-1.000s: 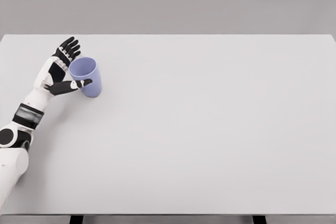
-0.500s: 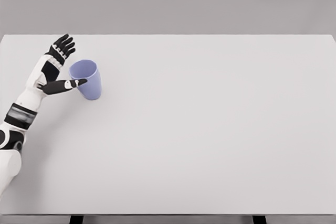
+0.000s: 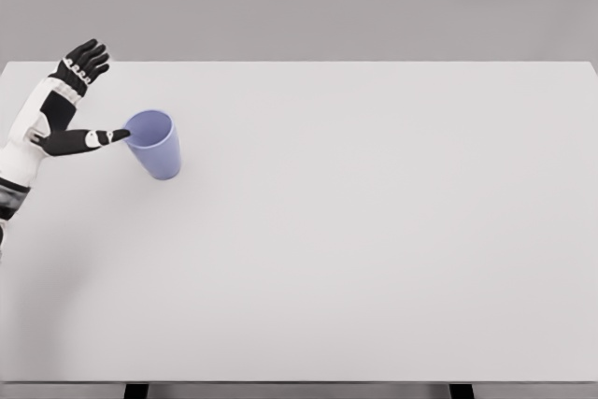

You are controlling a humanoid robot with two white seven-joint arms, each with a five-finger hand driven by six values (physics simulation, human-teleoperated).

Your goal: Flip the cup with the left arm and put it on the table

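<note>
A pale blue plastic cup (image 3: 156,143) stands mouth-up at the white bench's (image 3: 374,249) far left, the left hand (image 3: 58,109) spread open beside it, thumb near the rim, where a careless nudge could tip it.

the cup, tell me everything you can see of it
The cup is a plain lavender-blue tumbler, smooth and matte like plastic, with no handle. It tapers from a wide open rim down to a narrower base. It stands mouth up on the white table near the far left corner, and looks slightly tilted. The left hand is open beside it; only the thumb tip reaches the rim, and actual contact can't be confirmed.
</note>
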